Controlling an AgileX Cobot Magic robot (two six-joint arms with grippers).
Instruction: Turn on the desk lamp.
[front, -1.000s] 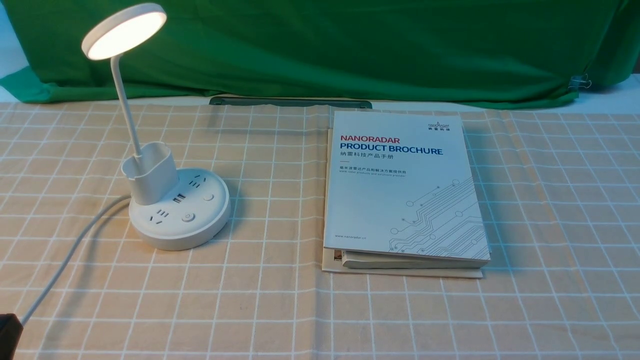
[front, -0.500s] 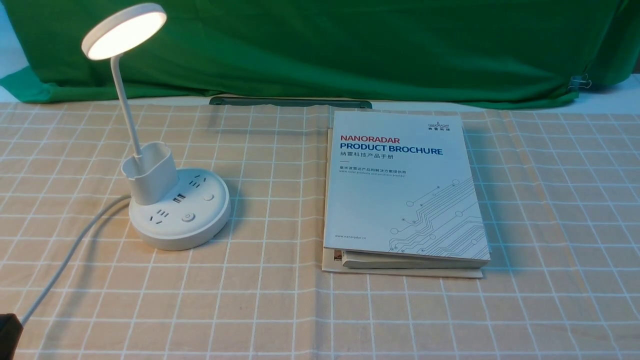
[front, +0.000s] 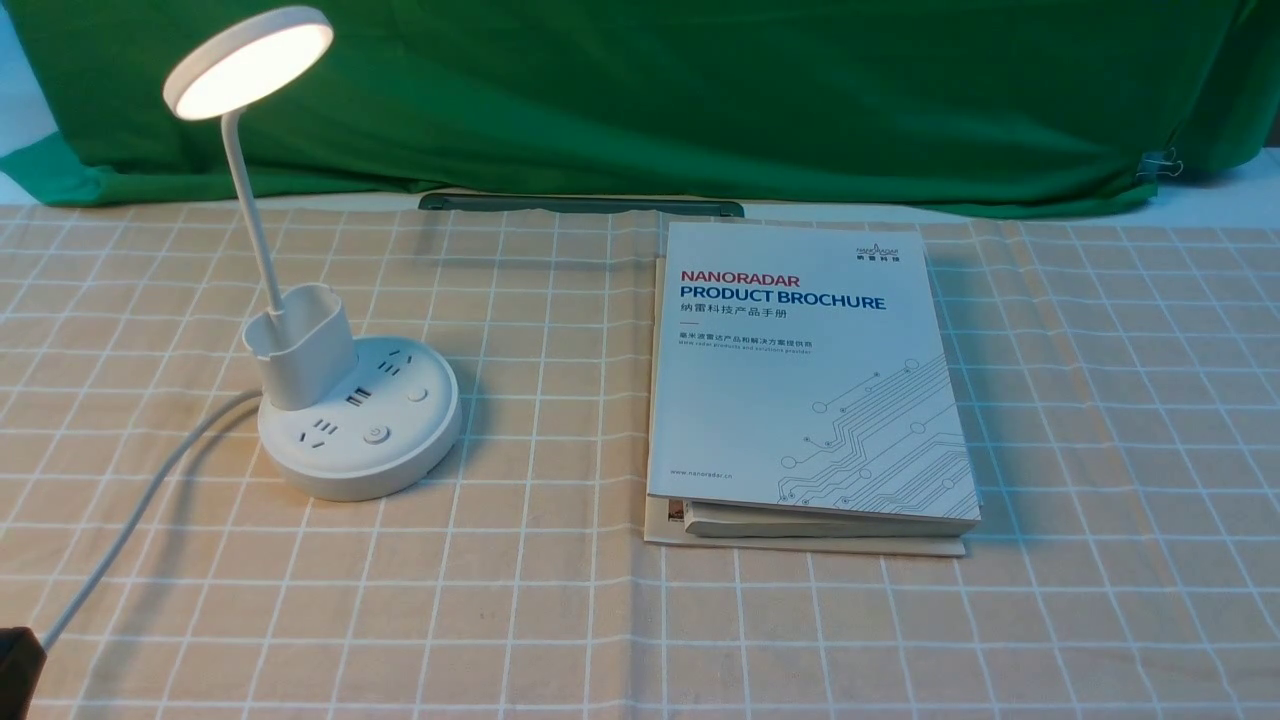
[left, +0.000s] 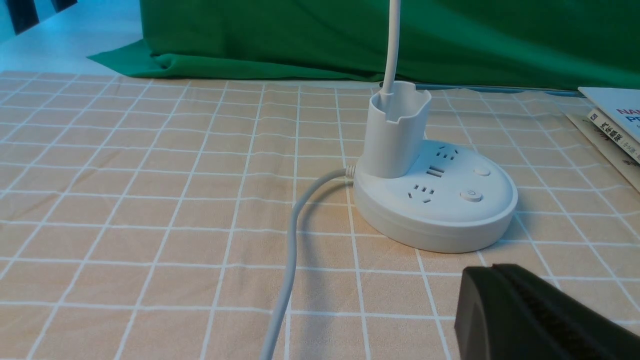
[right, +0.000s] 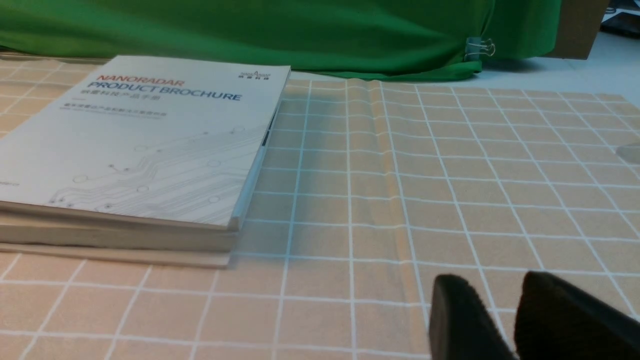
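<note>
The white desk lamp (front: 355, 425) stands on the left of the checked cloth. Its round disc head (front: 248, 62) glows. The thin neck rises from a small cup holder (front: 300, 355). The round base carries sockets and two buttons (front: 376, 434), and a white cord (front: 130, 520) runs to the near left. In the left wrist view the base (left: 435, 200) lies just beyond my left gripper (left: 492, 272), which is shut, empty and apart from the lamp. A tip of it shows in the front view (front: 15, 665). My right gripper (right: 500, 295) is open and empty over bare cloth, right of the books.
A stack of books topped by a white NANORADAR brochure (front: 805, 380) lies at mid-table, also in the right wrist view (right: 135, 145). A green cloth backdrop (front: 700, 90) hangs along the far edge. The lamp's cord (left: 290, 260) trails across the near left.
</note>
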